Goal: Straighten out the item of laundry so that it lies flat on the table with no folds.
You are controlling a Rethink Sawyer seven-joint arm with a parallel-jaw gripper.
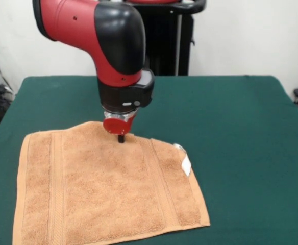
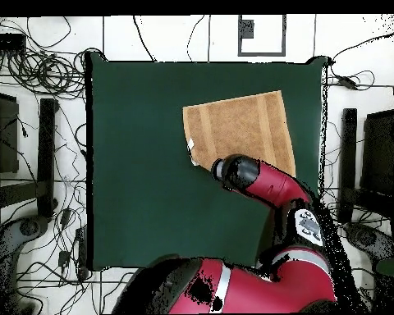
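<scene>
Towel, spread on table; gripper touching far edge, jaw state indeterminable; white tag at right.

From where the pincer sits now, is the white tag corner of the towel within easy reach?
Probably yes. The pincer is down on the towel's far edge, and the white tag lies along the right edge with nothing in between.

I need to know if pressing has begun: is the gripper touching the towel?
Touching. In the front view the gripper's dark tip meets the towel at its far edge with no gap showing; overhead, the arm hides that spot.
</scene>
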